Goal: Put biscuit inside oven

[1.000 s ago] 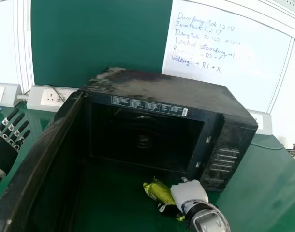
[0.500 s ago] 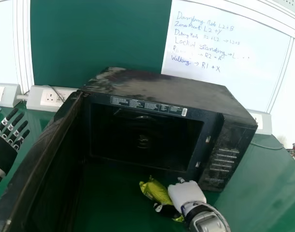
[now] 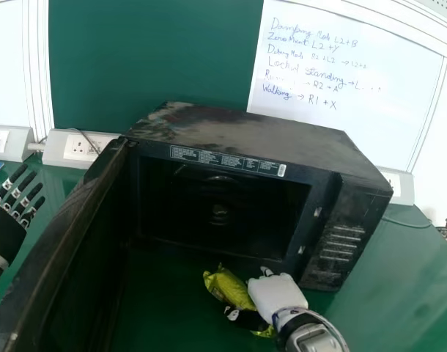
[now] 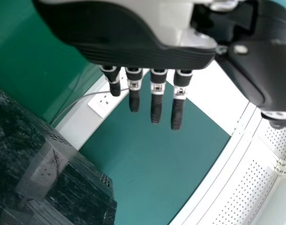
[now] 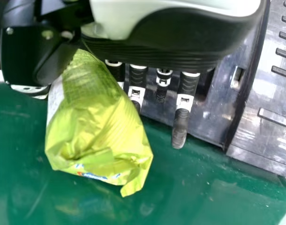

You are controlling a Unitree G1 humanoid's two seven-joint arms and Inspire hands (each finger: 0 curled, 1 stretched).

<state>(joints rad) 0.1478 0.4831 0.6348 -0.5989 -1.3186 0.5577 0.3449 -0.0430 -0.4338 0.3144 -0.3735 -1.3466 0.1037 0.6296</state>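
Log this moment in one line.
right hand: holds biscuit packet | packet: outside oven | oven door: open | left hand: open, idle

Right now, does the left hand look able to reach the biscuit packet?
Probably not directly: the open oven door stands between the left hand and the biscuit packet, which the right hand holds. It would likely have to go round or over the door.

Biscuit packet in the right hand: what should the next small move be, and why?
I would probably raise the right hand slightly before going forward. The biscuit packet, held between its thumb and fingers, is outside the oven and shows below the opening's lower edge in the head view, so it might catch there. The door already stands open.
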